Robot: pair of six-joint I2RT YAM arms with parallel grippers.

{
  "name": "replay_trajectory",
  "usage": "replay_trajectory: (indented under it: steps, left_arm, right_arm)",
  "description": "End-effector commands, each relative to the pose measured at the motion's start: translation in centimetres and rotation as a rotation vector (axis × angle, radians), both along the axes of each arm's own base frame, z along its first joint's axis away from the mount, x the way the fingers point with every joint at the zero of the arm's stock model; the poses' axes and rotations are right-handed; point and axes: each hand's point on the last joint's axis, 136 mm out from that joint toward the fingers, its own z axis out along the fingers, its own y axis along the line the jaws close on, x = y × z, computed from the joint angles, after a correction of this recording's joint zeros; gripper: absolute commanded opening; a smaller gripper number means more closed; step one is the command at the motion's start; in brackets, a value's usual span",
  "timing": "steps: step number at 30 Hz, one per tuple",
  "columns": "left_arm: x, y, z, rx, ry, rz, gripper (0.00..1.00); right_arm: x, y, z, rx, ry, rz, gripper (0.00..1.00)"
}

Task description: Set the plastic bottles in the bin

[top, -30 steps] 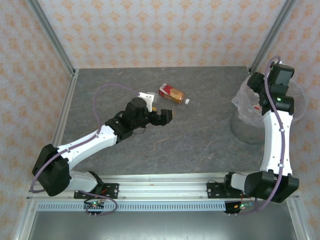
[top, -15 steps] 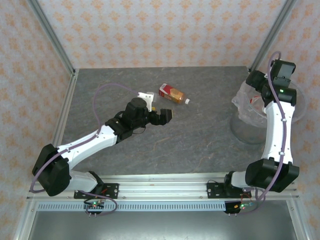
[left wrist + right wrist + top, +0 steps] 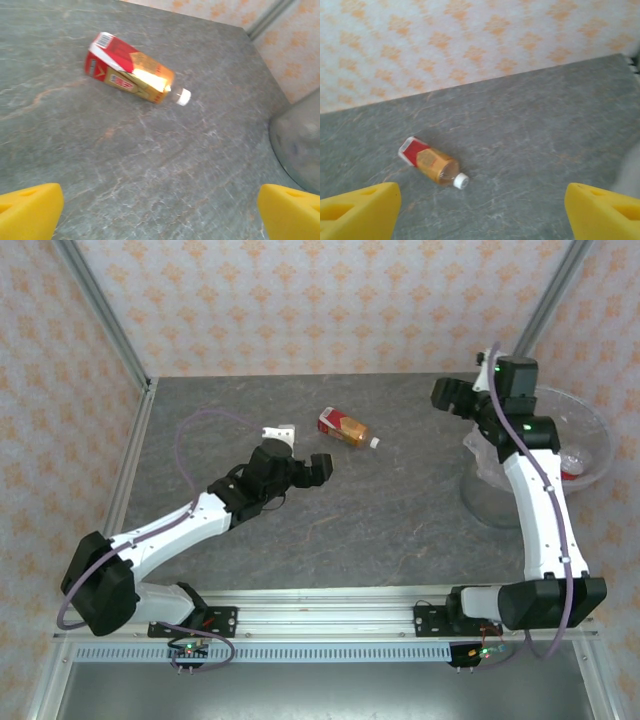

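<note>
A plastic bottle (image 3: 345, 427) with a red and amber label and a white cap lies on its side on the grey table, cap towards the right. It is also in the left wrist view (image 3: 130, 75) and the right wrist view (image 3: 432, 165). My left gripper (image 3: 298, 452) hangs open just in front of it, with nothing between its yellow fingertips (image 3: 30, 212). My right gripper (image 3: 448, 398) is open and empty, left of the bin (image 3: 592, 423) and facing the bottle. Something red and white (image 3: 571, 473) lies inside the bin.
The bin's grey wall (image 3: 297, 145) shows at the right of the left wrist view. Patterned walls and metal corner posts (image 3: 100, 315) close the table at the back and sides. Bare grey table lies between the bottle and the bin.
My right arm swung left from over the bin to beside it, and its gripper opened. My left gripper drew back slightly to the left. The bottle on the table has not moved.
</note>
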Motion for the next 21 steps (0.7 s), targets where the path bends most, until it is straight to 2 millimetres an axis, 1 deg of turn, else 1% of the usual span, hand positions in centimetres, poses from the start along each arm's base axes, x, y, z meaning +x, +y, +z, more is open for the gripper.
replay_trajectory:
  steps: [1, 3, 7, 9, 13, 16, 17, 21]
  left_arm:
    - [-0.1, 3.4, -0.3, 0.022, 0.007, 0.160, 1.00]
    - [-0.3, 3.9, -0.7, 0.013, 0.015, 0.180, 1.00]
    - [-0.5, 4.4, -1.3, 0.009, 0.032, 0.193, 1.00]
    - [-0.5, 4.6, -1.4, 0.006, 0.035, 0.201, 1.00]
    - [-0.6, 5.1, -1.5, 0.005, 0.036, 0.222, 1.00]
    - [-0.7, 5.6, -1.5, 0.008, 0.035, 0.237, 1.00]
    - [-0.7, 5.7, -1.5, 0.009, 0.034, 0.241, 1.00]
    - [-1.0, 6.4, -1.7, 0.020, 0.036, 0.260, 1.00]
  right_arm:
    - [1.7, 2.6, -1.6, -0.066, -0.001, 0.091, 0.87]
    - [2.5, 4.4, -2.8, -0.088, 0.016, 0.146, 0.88]
    - [4.0, 7.6, -5.2, -0.127, 0.040, 0.239, 0.90]
    - [4.9, 9.4, -6.7, -0.155, 0.047, 0.286, 0.90]
    - [6.8, 12.1, -9.8, -0.191, 0.076, 0.356, 0.93]
    - [8.6, 13.1, -12.0, -0.188, 0.117, 0.374, 0.96]
    - [9.1, 13.2, -12.9, -0.195, 0.137, 0.374, 0.99]
    - [10.7, 13.5, -15.7, -0.238, 0.203, 0.398, 0.99]
